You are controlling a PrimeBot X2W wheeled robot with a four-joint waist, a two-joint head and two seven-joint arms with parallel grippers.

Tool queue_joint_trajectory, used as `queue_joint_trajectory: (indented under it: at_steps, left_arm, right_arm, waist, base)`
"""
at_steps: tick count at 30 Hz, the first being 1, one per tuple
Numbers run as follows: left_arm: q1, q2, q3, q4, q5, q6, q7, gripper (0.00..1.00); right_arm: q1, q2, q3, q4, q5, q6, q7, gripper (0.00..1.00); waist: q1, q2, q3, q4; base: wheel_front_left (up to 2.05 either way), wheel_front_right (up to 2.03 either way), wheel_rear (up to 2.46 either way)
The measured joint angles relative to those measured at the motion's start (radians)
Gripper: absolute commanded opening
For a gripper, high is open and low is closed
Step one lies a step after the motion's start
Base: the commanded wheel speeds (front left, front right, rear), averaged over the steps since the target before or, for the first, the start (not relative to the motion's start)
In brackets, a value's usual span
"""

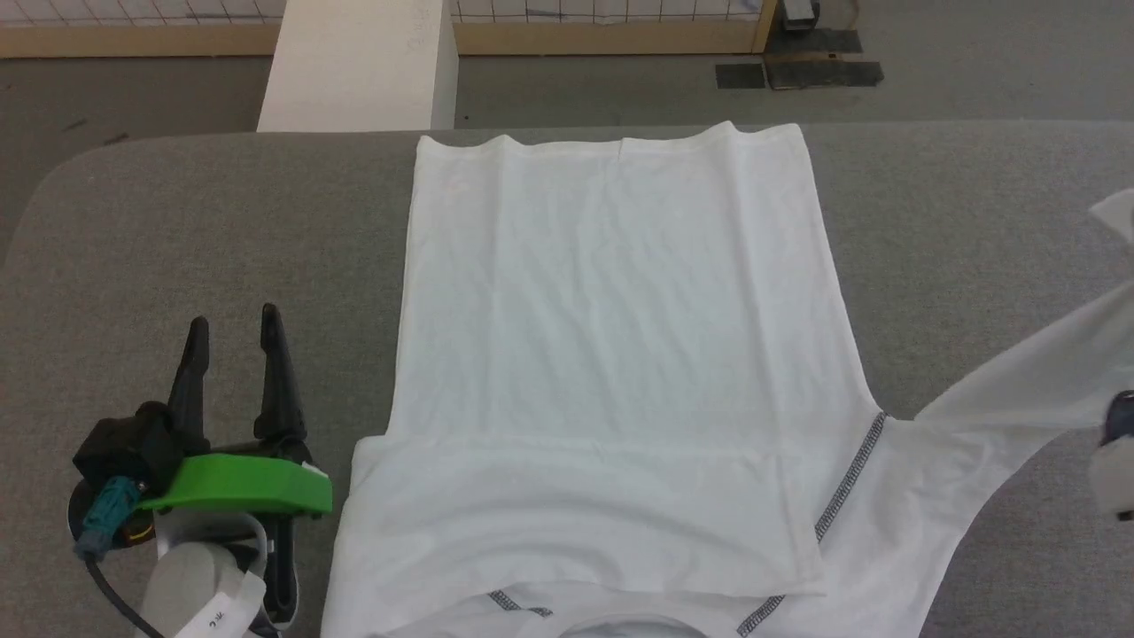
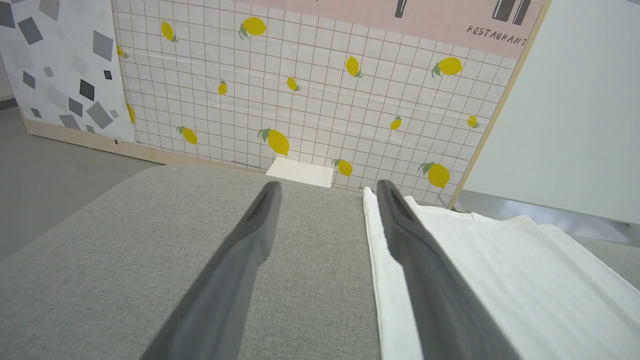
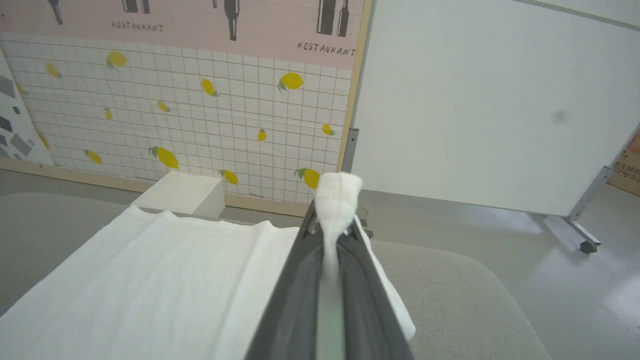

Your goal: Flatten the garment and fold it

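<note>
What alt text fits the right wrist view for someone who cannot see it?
The right gripper is shut on a bunch of the white garment, a tuft poking out past its dark fingertips. The rest of it lies spread on the grey table to the left. Behind stand a white box, a lemon-patterned wall and a white panel.

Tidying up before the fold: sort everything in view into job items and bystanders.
Job:
garment
right pincer, shut on its sleeve
left pincer, open, beside it
table underneath

Lying about:
white box
lemon-print wall
</note>
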Motion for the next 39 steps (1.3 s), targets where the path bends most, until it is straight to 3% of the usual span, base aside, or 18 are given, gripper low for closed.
queue_joint_trajectory:
  at_steps: [7,17,26,33,34,35,36,39]
  left_arm:
    - [0.000,0.000,-0.008,0.010,-0.002,0.000,0.000,1.00]
    - [-0.008,0.000,-0.033,0.011,-0.005,-0.007,0.000,1.00]
    - [-0.050,-0.005,-0.050,0.022,-0.011,-0.009,0.000,1.00]
    - [-0.052,-0.013,-0.049,0.026,-0.012,-0.009,0.000,1.00]
    - [-0.052,-0.013,-0.049,0.026,-0.012,-0.009,0.000,1.00]
    - [-0.052,-0.013,-0.047,0.027,-0.012,-0.009,0.000,1.00]
    - [-0.051,-0.014,-0.045,0.028,-0.012,-0.009,0.000,1.00]
    - [-0.051,-0.014,-0.045,0.030,-0.011,-0.011,0.000,1.00]
  right_arm:
    - [-0.004,0.008,0.335,0.001,-0.022,0.000,0.060,0.00]
    - [-0.156,0.075,0.733,0.359,-0.053,0.000,0.039,0.00]
    - [-0.263,0.112,0.897,0.755,-0.031,0.000,-0.030,0.00]
    - [-0.290,0.120,0.961,0.946,0.036,0.000,-0.023,0.00]
    - [-0.292,0.122,0.967,0.954,0.051,0.000,-0.017,0.06]
    - [-0.296,0.122,0.979,0.958,0.068,0.000,-0.013,0.49]
    - [-0.299,0.123,0.986,0.958,0.084,0.000,-0.013,1.00]
    - [-0.299,0.124,0.978,0.940,0.125,0.000,-0.042,1.00]
  waist:
    - [0.0000,0.0000,-0.009,0.005]
    - [0.0000,0.0000,0.024,0.030]
    - [0.0000,0.0000,0.074,0.079]
    - [0.0000,0.0000,0.095,0.102]
    - [0.0000,0.0000,0.095,0.103]
    - [0.0000,0.0000,0.094,0.102]
    - [0.0000,0.0000,0.092,0.100]
    - [0.0001,0.0000,0.085,0.093]
  base:
    - [0.00,0.00,0.00]
    - [0.00,0.00,0.00]
    - [0.00,0.00,0.00]
    - [0.00,0.00,0.00]
    - [0.00,0.00,0.00]
    - [0.00,0.00,0.00]
    - [0.00,0.00,0.00]
    - [0.00,0.00,0.00]
